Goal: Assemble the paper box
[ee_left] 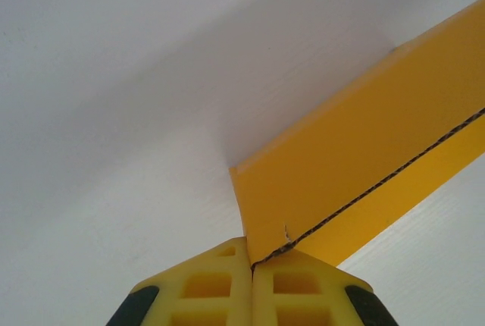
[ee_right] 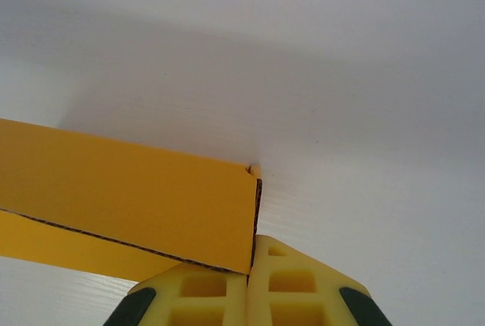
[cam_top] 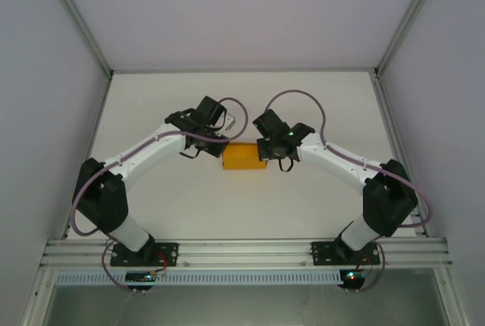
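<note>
The box lies in the middle of the desk, with the left tool pinched shut on one end's card edge and the right tool pinched shut on the other. If they pull or twist unevenly, I'd expect the thin card to tear or slip free.

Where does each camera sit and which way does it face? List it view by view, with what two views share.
Top external: above and behind the bases, looking down on the table; both arms show, meeting at the paper box.
Left wrist: on the left arm, looking along the left end effector, shut on a box corner.
Right wrist: on the right arm, looking along the right end effector, shut on another box corner.
Shared: both wrist views show the same box over the white table.
</note>
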You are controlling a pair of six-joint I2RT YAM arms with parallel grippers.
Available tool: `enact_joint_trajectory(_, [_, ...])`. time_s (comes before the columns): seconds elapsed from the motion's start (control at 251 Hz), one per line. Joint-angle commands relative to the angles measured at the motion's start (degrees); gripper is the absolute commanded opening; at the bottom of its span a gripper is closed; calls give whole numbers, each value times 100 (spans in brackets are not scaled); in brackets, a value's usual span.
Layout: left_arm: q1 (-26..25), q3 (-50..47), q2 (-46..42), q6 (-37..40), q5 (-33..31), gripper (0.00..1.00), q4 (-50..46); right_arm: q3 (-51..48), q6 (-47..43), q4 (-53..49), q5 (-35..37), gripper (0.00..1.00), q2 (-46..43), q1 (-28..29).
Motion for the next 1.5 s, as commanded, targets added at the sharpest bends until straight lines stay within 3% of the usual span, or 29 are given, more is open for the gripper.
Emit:
enact_joint_trajectory(0.0, [87, 501, 38, -784, 443, 0, -808, 113, -38, -796, -80, 0, 168, 96])
enact_joint_trajectory(0.084, [222, 592, 73, -1145, 1286, 0, -911, 138, -36, -910, -97, 0, 150, 103])
enact_joint_trajectory(0.315, [340, 1002, 504, -1721, 1619, 0, -1392, 243, -61, -783, -67, 0, 263, 136])
enact_joint_trajectory(0.439, [330, 1053, 756, -1738, 1259, 0, -1590, 256, -48, -729, -56, 0, 334, 187])
enact_joint_trajectory(0.583, [238, 682, 724, -2062, 731, 0, -1185, 112, 98, -520, -46, 0, 342, 208])
enact_joint_trajectory(0.814, [135, -414, 280, -2788, 1022, 0, -129, -226, 364, -243, -42, 0, 350, 322])
enact_joint_trajectory(0.998, [-317, -558, 137, -2687, 98, 0, -495, -387, 380, -162, 231, 0, 289, 474])
enact_joint_trajectory(1.165, [-582, -968, 115, -3034, -13, 0, -226, -791, 538, 135, 421, 0, 124, 615])
enact_joint_trajectory(1.301, [-607, -1182, -31, -3530, 451, 0, 155, -924, 609, 172, 417, 0, 73, 633])
enact_joint_trajectory(1.497, [-616, -999, -97, -3373, 271, 0, 126, -977, 596, 166, 454, 0, -63, 669])
